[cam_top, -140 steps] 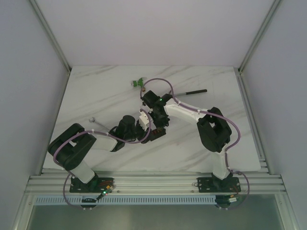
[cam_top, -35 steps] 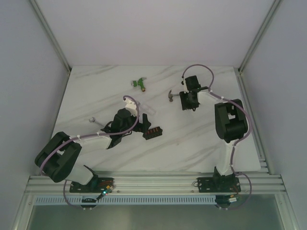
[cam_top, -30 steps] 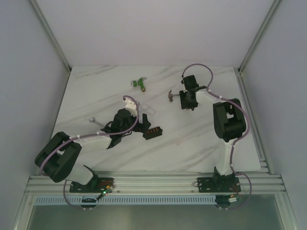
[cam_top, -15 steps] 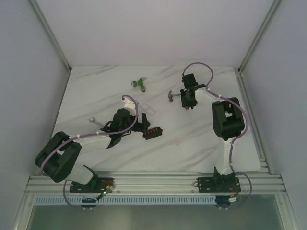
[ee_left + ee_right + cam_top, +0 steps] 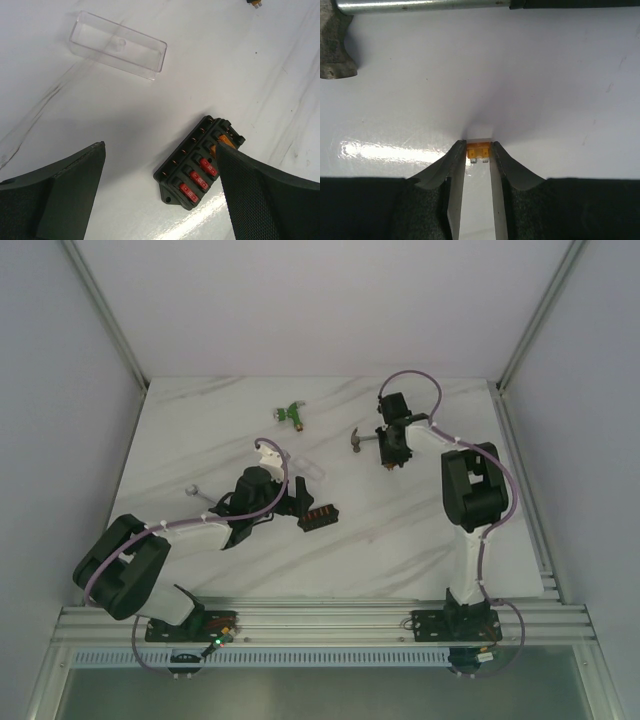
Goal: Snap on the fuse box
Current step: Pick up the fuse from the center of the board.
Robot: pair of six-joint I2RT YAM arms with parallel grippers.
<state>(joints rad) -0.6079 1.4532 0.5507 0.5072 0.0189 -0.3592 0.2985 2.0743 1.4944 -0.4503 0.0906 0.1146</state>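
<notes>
While the left gripper [image 5: 160, 150] hangs wide open just above the table [image 5: 200, 430], the fuse box [image 5: 200, 162] lies flat on the marble below it, near the middle of the table and a little toward the left arm's side. From the left wrist the black box sits between the two spread fingers, apart from the finger at the left of that view, while the other finger overlaps its far end in the picture; whether that finger touches it cannot be told. Red fuses run in a row along the box, with two orange fuses at the end nearest that finger. A clear lid [image 5: 117, 45] lies on the table beyond the box, apart from it, open side up as far as can be seen. One tiny orange piece [image 5: 256, 3] lies at the top edge of that view, too cut off to tell more.

Far across the table, toward the back right, the right gripper [image 5: 478, 147] points down with its fingertips closed in against both sides of a small orange fuse [image 5: 478, 151] that sits on the marble. Just beyond it lies a hammer [image 5: 420, 5], its grey head [image 5: 335, 45] to the left of the wrist view and its black grip to the right, not touched by the fingers. A green part [image 5: 292, 415] rests toward the back, well apart from both arms
</notes>
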